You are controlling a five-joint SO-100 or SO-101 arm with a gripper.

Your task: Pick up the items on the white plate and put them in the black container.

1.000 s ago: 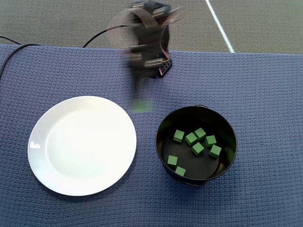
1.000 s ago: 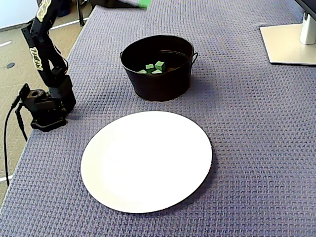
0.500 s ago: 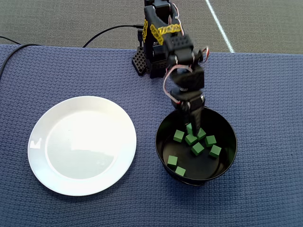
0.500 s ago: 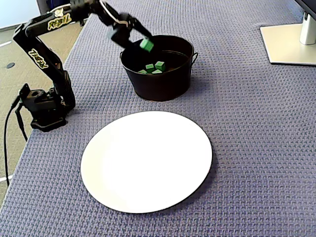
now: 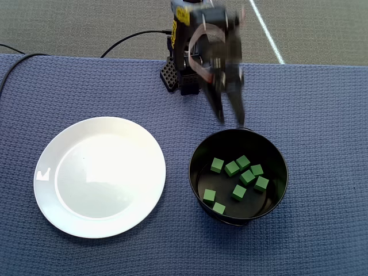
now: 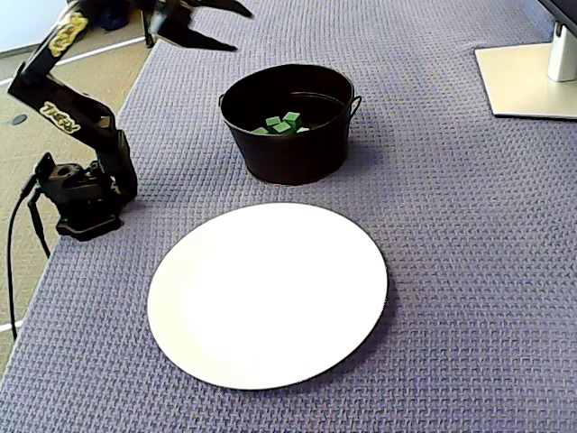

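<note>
You see the large round glossy white plate [image 5: 99,177] lying bare, at 9 o'clock from the pot in the overhead view, the two close but apart. The round glossy black container [image 5: 238,176] with tall straight walls holds nine small matte green cubes [image 5: 239,192] on its flat bottom, as counted in the overhead view: five cluster from centre toward 1 to 3 o'clock, one lies at 10 o'clock, one just at 6 o'clock of centre, two lie at 7 o'clock by the wall. In the fixed view only a few cubes [image 6: 290,119] show over the rim; the rest are hidden by the near wall.

Surface: a blue-grey woven cloth [image 5: 322,115] covers the table. Beyond its far edge you see grey carpet with a white line [image 5: 265,30]. A black cable [image 5: 129,41] runs to the arm's base. A pale monitor foot [image 6: 527,79] stands at 2 o'clock in the fixed view.

The black two-finger gripper [image 5: 231,121], motion-blurred, hangs at 12 o'clock just outside the pot's rim in the overhead view; its fingers are spread wide and hold nothing [image 6: 230,30].

Against half a second ago: the gripper was then inside the pot's rim with a cube pinched; now it is raised and clear, and that cube lies in the pot.
</note>
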